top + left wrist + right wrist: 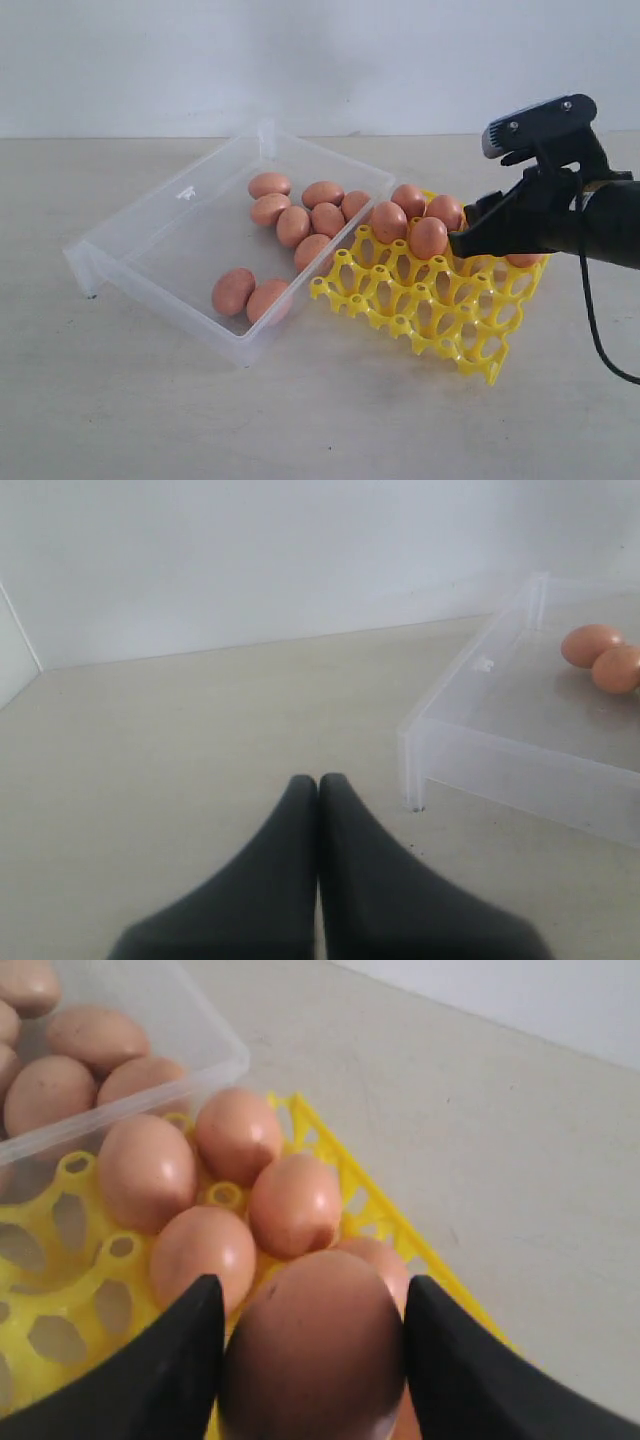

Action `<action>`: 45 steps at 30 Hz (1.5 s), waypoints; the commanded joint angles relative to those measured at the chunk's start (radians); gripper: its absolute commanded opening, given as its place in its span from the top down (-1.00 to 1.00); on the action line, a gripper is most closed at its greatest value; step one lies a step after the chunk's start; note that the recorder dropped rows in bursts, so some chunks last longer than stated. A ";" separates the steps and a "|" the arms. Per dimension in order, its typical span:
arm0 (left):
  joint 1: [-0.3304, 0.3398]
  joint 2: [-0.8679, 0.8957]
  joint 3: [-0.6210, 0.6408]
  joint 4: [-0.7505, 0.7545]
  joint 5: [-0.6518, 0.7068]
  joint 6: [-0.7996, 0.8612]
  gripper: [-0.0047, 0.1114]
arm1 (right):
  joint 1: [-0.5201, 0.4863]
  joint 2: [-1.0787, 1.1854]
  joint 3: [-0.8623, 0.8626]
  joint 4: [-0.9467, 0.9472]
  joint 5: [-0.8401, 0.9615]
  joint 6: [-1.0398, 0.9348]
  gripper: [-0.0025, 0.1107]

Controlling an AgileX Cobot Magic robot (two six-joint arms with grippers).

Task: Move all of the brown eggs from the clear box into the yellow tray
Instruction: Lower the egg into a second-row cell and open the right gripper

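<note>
My right gripper is shut on a brown egg, which fills the gap between the two black fingers. It hovers over the far right part of the yellow tray, where several brown eggs sit in cells below the held one. In the exterior view the right gripper reaches in from the right, and the held egg is mostly hidden by it. The clear box lies left of the tray with several brown eggs in it. My left gripper is shut and empty, above bare table near a corner of the clear box.
The tray's near rows of cells are unfilled. The box's right wall touches the tray's left edge. Two eggs lie apart at the box's near end. A black cable hangs from the right arm. A pale wall runs behind the table.
</note>
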 commanded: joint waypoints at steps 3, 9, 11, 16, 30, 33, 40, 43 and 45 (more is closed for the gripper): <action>-0.001 -0.002 0.003 -0.004 -0.008 -0.009 0.99 | -0.018 0.067 0.005 -0.013 -0.335 0.157 0.96; -0.001 -0.002 0.003 -0.004 -0.008 -0.009 0.99 | -0.199 0.200 -0.031 -0.037 -0.570 0.440 0.96; -0.001 -0.002 0.003 -0.004 -0.010 -0.009 0.99 | -0.253 0.231 -0.039 -0.161 -0.557 0.629 0.96; -0.001 -0.002 0.003 -0.004 -0.010 -0.009 0.99 | -0.345 0.238 -0.039 -1.089 -0.760 1.083 0.96; -0.001 -0.002 0.003 -0.004 -0.008 -0.009 0.99 | -0.337 0.241 0.005 -1.066 -0.593 0.842 0.96; -0.001 -0.002 0.003 -0.004 -0.008 -0.009 0.99 | -0.337 0.271 0.005 -1.031 -0.671 0.799 0.96; -0.001 -0.002 0.003 -0.004 -0.008 -0.009 0.99 | -0.337 0.324 0.005 -0.989 -0.683 0.797 0.96; -0.001 -0.002 0.003 -0.004 -0.008 -0.009 0.99 | -0.337 0.339 0.005 -0.985 -0.683 0.797 0.96; -0.001 -0.002 0.003 -0.004 -0.008 -0.009 0.99 | -0.337 0.350 0.005 -0.979 -0.687 0.797 0.96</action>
